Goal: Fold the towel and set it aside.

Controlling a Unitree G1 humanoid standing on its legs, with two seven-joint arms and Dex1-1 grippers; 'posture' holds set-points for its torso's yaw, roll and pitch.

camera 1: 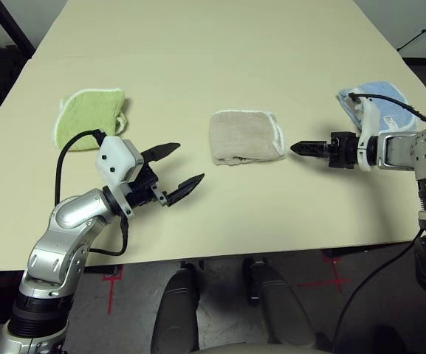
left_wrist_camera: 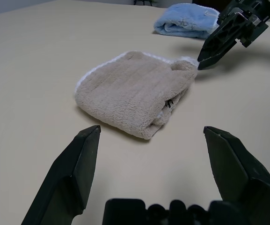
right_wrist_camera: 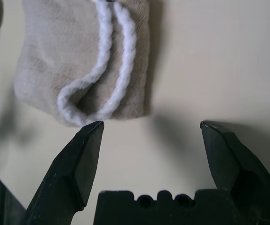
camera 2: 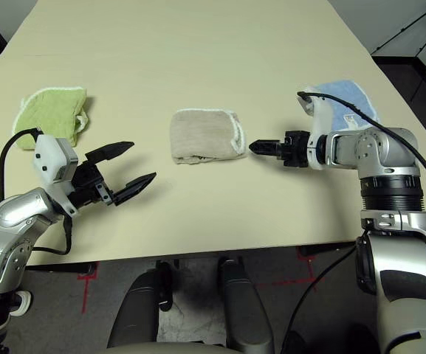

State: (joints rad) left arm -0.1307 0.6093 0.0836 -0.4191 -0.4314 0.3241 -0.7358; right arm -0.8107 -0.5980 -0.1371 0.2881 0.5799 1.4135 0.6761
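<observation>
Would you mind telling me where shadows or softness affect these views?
Right wrist view: the towel looks soft and a dark shadow lies on the table beside it. Left wrist view: the towel is sharp, the blue towel behind is softer. Head views: even light, faint shadows under the cloths.

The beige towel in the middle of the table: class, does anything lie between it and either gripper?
Nothing visible does. The beige towel lies folded on bare table. The right gripper, open, points at its white-edged side across bare tabletop; the left gripper, also open, faces it over bare tabletop. The green towel and blue towel lie off to the sides.
</observation>
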